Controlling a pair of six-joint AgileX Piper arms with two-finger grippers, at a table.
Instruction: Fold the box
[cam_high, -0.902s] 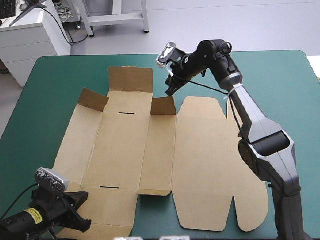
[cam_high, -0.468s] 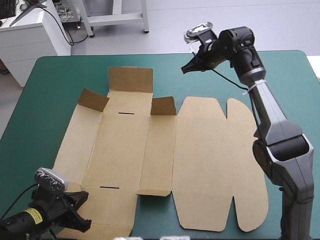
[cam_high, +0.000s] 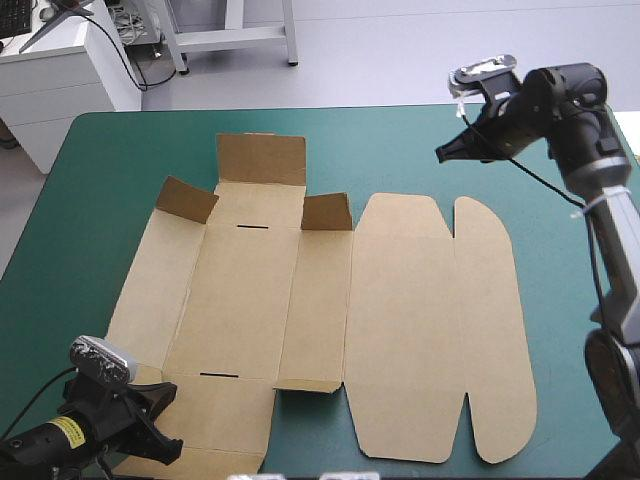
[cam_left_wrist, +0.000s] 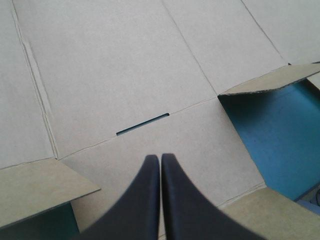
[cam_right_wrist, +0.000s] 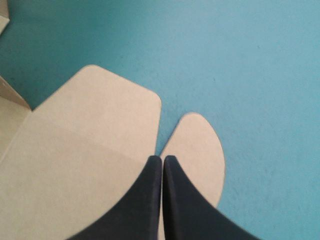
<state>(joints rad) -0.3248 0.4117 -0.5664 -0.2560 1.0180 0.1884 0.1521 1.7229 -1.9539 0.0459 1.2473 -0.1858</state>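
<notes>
The brown box (cam_high: 400, 330) lies as a cut sheet on the teal-green cover, its lid panel with rounded flaps flat at the right. Three small flaps stand raised along its far side (cam_high: 262, 158). My left gripper (cam_high: 160, 420) sits at the box's near left corner, shut and empty. In the left wrist view the left gripper (cam_left_wrist: 160, 158) points over a panel with a narrow slot (cam_left_wrist: 142, 125). My right gripper (cam_high: 443, 154) hangs shut above the table's far right, clear of the box. The right wrist view shows the right gripper (cam_right_wrist: 162, 159) over the lid's two rounded flaps (cam_right_wrist: 197, 145).
Bare teal-green cover (cam_high: 130, 150) runs along the table's far side and down the right edge (cam_high: 570, 300). A patch of cover (cam_left_wrist: 275, 130) shows in a cut-out beside the left gripper. A white cabinet (cam_high: 60, 70) stands beyond the far left corner.
My right arm has swung from the raised flap at the box's far edge toward the table's far right corner, staying shut. The left arm and the box have not moved.
</notes>
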